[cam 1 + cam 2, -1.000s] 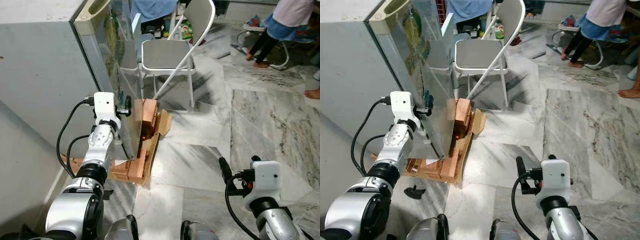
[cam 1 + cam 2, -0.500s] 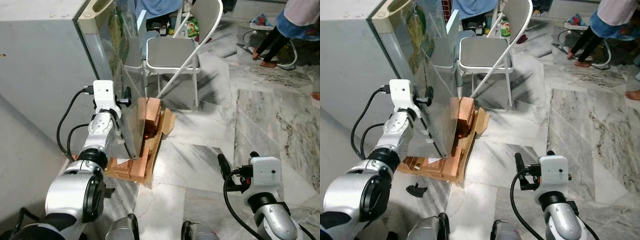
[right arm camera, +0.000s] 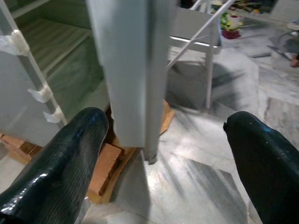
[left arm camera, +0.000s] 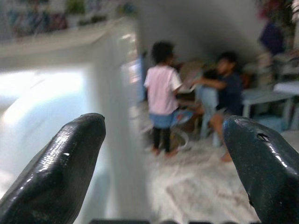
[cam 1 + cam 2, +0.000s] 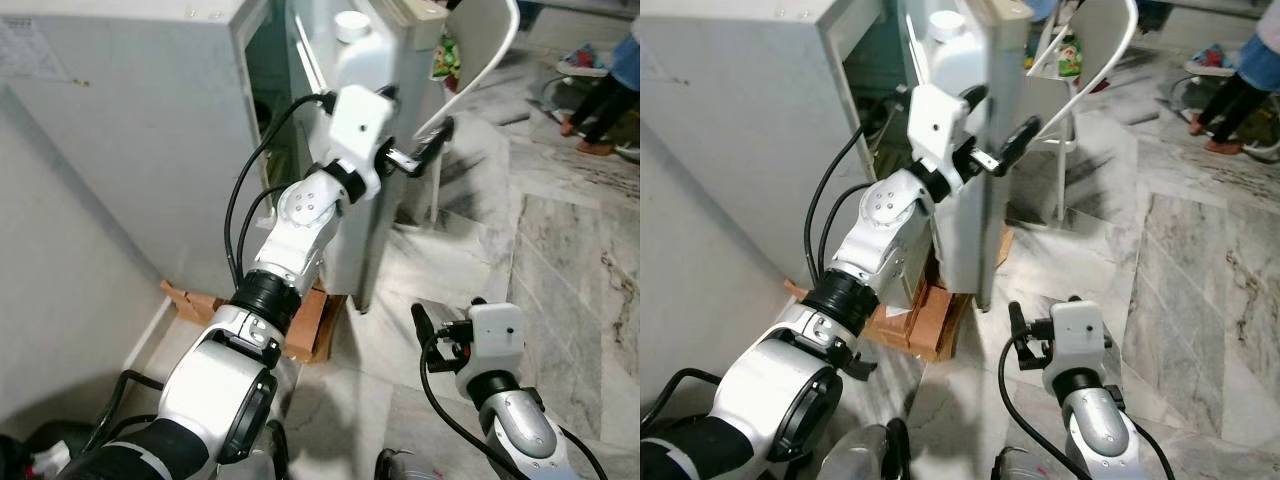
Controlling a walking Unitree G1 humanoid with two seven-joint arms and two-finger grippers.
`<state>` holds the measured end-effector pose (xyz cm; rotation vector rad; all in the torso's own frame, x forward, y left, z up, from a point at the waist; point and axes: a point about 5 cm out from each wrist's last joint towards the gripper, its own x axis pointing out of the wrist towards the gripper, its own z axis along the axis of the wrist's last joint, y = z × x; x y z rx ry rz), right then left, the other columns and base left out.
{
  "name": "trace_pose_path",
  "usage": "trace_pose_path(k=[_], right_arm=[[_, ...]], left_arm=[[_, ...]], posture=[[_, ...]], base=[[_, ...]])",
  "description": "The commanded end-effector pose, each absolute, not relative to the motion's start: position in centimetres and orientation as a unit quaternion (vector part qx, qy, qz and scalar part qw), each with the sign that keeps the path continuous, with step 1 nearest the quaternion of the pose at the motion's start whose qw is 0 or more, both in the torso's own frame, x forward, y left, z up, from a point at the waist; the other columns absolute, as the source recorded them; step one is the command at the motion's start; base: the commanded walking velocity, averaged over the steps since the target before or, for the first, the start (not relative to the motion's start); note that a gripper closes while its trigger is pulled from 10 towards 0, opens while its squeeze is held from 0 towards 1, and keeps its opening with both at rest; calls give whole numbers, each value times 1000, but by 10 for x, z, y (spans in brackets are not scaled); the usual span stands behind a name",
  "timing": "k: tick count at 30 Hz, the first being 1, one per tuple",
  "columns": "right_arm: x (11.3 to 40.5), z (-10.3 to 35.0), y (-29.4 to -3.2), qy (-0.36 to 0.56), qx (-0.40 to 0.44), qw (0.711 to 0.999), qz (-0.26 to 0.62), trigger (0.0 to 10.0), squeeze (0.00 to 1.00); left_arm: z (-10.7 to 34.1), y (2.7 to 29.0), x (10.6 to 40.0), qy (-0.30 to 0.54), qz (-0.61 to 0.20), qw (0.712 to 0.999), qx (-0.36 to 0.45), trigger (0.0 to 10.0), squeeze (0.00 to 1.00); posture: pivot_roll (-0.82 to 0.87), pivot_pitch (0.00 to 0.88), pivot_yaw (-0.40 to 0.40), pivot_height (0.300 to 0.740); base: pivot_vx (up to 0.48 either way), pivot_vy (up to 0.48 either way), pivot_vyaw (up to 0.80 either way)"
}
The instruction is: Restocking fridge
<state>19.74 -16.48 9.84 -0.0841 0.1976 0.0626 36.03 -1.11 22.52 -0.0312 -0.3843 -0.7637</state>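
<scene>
So the tall grey metal fridge [image 5: 150, 150] stands on wooden blocks [image 5: 925, 320], and its grey door [image 5: 980, 170] is swung partway out with a white plastic jug [image 5: 362, 50] in the door rack. The left pincer [image 5: 420, 157] is up at the door's outer edge, fingers spread wide, gripping nothing. The right pincer [image 5: 425, 330] hangs low, also wide open and empty. I'd guess the door's stiff and heavy-ish, and smooth, so hooking its edge beats pinching.
</scene>
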Motion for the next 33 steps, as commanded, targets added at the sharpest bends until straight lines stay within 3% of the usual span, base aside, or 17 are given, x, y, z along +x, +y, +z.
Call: trace_pose_path(k=[1,4,5,9,11,15,18,23,33], right_arm=[[197,95,-165,102,-41,994,24,10000,0],[199,93,-164,99,-39,994,22,10000,0],[204,93,-163,90,-36,995,20,10000,0],[209,96,-161,76,-29,997,20,10000,0],[222,103,-158,48,-23,998,17,10000,0],[227,105,-157,38,-22,999,15,10000,0],[238,111,-156,21,-17,1000,7,10000,0],[255,125,-152,-12,-25,999,16,10000,0],[257,127,-154,-19,-18,1000,8,10000,0]], left_arm=[[244,-52,349,-199,-389,897,-65,10000,0],[243,-17,367,-198,-331,921,-53,10000,0],[237,7,375,-191,-305,933,-36,10000,0],[225,32,377,-181,-280,943,-13,10000,0],[192,69,374,-145,-221,964,-13,10000,0],[174,82,367,-130,-193,972,-13,10000,0],[155,94,345,-122,-181,976,-1,10000,0],[141,110,321,-101,-188,977,21,10000,0],[124,114,317,-73,-165,984,15,10000,0]], posture=[[-93,58,58,740],[-87,48,61,740],[-78,35,64,740],[-72,28,65,740],[-40,1,71,740],[-24,0,73,740],[-15,0,78,740],[-13,0,83,740],[-30,0,58,740]], base=[[0,0,0],[0,0,0],[0,0,0],[0,0,0],[0,0,0],[0,-152,0],[0,-381,0],[0,-475,-800],[186,-389,-748]])
